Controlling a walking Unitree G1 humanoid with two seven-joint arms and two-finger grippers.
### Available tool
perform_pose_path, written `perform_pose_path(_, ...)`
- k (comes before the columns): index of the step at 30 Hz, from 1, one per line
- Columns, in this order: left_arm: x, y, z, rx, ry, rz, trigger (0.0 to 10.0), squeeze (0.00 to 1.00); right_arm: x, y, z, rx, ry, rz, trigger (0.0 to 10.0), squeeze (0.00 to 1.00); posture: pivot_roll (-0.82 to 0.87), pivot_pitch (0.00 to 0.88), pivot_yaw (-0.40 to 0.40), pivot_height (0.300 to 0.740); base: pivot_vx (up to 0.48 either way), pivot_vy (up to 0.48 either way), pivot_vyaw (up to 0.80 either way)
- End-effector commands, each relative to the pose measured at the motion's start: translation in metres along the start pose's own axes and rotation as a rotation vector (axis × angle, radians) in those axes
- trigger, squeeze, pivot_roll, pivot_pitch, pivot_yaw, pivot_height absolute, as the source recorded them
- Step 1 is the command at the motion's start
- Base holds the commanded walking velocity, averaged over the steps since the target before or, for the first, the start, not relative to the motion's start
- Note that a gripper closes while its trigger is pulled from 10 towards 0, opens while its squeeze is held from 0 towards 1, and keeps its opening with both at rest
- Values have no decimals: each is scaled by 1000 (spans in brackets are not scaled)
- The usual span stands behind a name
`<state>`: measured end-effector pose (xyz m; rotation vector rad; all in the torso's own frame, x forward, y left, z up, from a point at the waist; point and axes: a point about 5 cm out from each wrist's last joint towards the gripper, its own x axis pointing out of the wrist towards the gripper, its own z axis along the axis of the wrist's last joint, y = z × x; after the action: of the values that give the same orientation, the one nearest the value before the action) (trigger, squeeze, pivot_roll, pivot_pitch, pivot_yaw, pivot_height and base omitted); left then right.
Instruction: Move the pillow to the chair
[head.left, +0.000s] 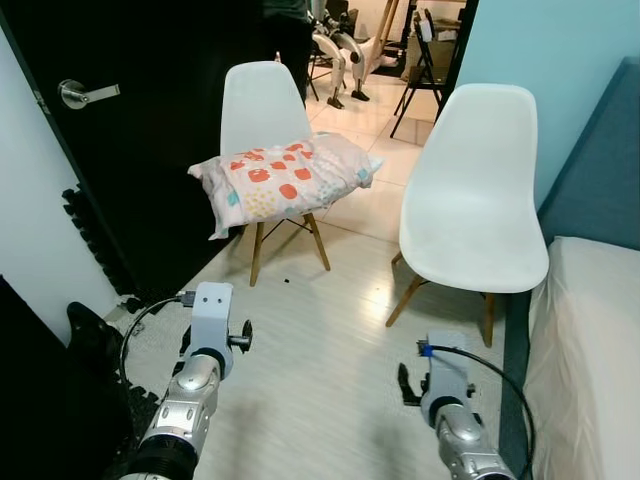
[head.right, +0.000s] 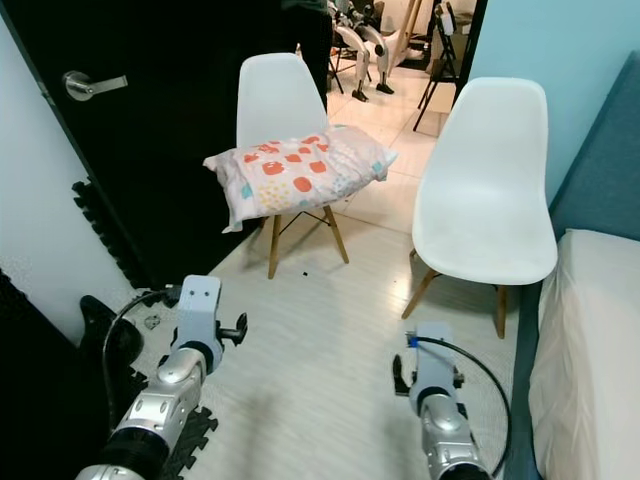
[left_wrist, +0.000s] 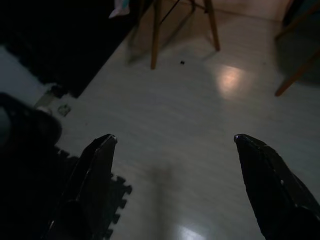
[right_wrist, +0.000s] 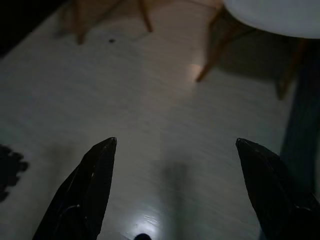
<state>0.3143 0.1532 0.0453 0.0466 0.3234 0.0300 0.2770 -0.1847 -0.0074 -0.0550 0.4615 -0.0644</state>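
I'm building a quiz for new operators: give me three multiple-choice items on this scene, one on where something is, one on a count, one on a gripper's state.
1. Where does the pillow lie?
A. on the floor
B. on the left chair
C. on the bed

2. How many white chairs stand ahead?
A. one
B. two
C. four

3. How is the left gripper?
A. open, holding nothing
B. shut on the pillow
C. shut on a chair leg

Answers: 1 B, the pillow rests on its seat; 2 B, the left chair and the right chair; 3 A, the fingers stand wide apart over bare floor.
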Motion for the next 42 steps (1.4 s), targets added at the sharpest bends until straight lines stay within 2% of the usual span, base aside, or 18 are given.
perform_pose_path(1, -1, 6, -3, -20, -2, 26, 10000, 0, 1, 0, 4, 6, -22, 0, 10000, 0, 8, 44, 37, 740, 0, 0, 0)
perform_pose_path(9, -2, 7, -5, -57, 0, 38, 10000, 0, 3, 6, 13, -80, -64, 46, 10000, 0, 5, 46, 27, 740, 0, 0, 0)
perform_pose_path(17, -4, 5, -14, -60, 17, 66, 10000, 0, 7, 12, 25, -159, -101, 102, 10000, 0, -12, 38, -45, 740, 0, 0, 0)
perform_pose_path(19, -7, -2, -19, -67, 37, 64, 10000, 0, 9, 10, 33, -178, -120, 117, 10000, 0, -20, 37, -72, 740, 0, 0, 0)
perform_pose_path(25, -11, -4, -20, -151, 23, 74, 10000, 0, 11, 6, 36, -187, -115, 117, 10000, 0, -25, 48, -71, 740, 0, 0, 0)
perform_pose_path(36, -7, -11, -10, -125, -4, 1, 10000, 0, 5, 5, 20, -143, -85, 70, 10000, 0, -36, 56, -11, 740, 0, 0, 0)
perform_pose_path(42, -4, -12, -6, -121, -11, -12, 10000, 0, 4, 6, 19, -134, -89, 68, 10000, 0, -47, 49, 12, 740, 0, 0, 0)
